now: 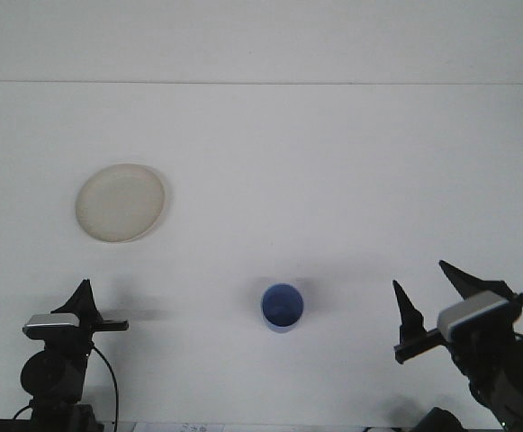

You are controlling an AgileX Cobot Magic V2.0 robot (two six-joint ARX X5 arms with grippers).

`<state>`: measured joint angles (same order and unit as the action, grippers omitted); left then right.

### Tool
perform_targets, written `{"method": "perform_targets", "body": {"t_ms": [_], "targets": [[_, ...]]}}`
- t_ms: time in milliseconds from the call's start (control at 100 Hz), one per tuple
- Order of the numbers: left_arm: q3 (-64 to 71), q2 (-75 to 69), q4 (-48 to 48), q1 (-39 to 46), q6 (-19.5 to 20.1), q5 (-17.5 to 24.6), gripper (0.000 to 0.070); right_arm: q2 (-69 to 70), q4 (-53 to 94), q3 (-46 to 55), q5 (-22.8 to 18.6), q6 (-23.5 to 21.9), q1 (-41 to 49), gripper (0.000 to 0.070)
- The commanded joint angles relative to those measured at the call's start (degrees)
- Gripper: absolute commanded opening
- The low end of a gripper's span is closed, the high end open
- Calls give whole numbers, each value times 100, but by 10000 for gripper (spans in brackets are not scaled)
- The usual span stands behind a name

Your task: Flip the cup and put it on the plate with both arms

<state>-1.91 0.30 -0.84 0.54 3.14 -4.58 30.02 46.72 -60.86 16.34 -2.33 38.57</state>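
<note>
A blue cup (pixel 282 308) stands on the white table with its mouth facing up, and nothing touches it. The pale round plate (pixel 121 202) lies at the left, well apart from the cup. My right gripper (pixel 419 275) is raised high at the right edge of the table, open and empty, a good way to the right of the cup. At the bottom left my left gripper (pixel 105 303) rests closed with nothing in it, below the plate.
The white table (pixel 333 162) runs back to a wall edge at the far side. Only the cup and the plate lie on it.
</note>
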Motion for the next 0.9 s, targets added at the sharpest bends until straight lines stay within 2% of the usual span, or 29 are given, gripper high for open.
{"method": "perform_targets", "body": {"t_ms": [0,130,280,500,610,740,890], "targets": [[111,-11,-68,15,26,-15,13,-710,-358,592,63,-153,35,509],[111,-11,-68,15,26,-15,13,-1921,-772,1493,61,-155,35,508],[111,-11,-98,15,-7,-15,14,-2638,-765,1919,61,-157,33,508],[111,-11,-98,15,-1290,-13,13,-2787,-654,1969,59,-286,35,508],[111,-11,-227,15,-1545,-13,13,-2787,-658,1969,61,-286,33,508],[52,-11,-516,15,-2122,-11,12,-2787,-636,1969,61,-284,35,508],[-570,109,-321,13,-2522,13,12,-2787,-638,1969,61,-284,33,508]]}}
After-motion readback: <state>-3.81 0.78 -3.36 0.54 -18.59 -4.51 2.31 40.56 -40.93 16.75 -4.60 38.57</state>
